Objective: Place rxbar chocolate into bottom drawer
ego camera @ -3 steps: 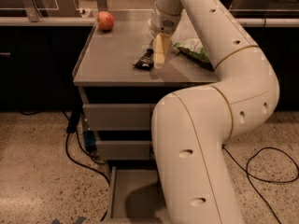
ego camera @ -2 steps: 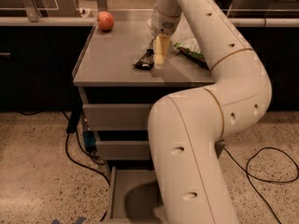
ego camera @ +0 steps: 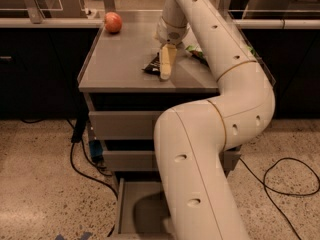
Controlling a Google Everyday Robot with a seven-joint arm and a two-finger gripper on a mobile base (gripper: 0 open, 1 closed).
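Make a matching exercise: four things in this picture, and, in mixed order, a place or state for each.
1 apple
2 rxbar chocolate
3 bottom drawer
4 gripper

a pulled open, near the floor
b back left on the cabinet top
c cream, low over the cabinet top
d black, lying flat on the cabinet top

Pairs: 1-b, 2-d, 3-a, 4-c

The gripper [ego camera: 165, 70] is down on the tabletop [ego camera: 120, 64] toward the front edge, about midway along, with the rxbar chocolate [ego camera: 151, 64] right against its left side. The apple [ego camera: 113, 22] sits at the rear left corner and the chip bag [ego camera: 195, 52] lies just right of the gripper. The bottom drawer [ego camera: 131, 209] stands pulled out below the front edge.
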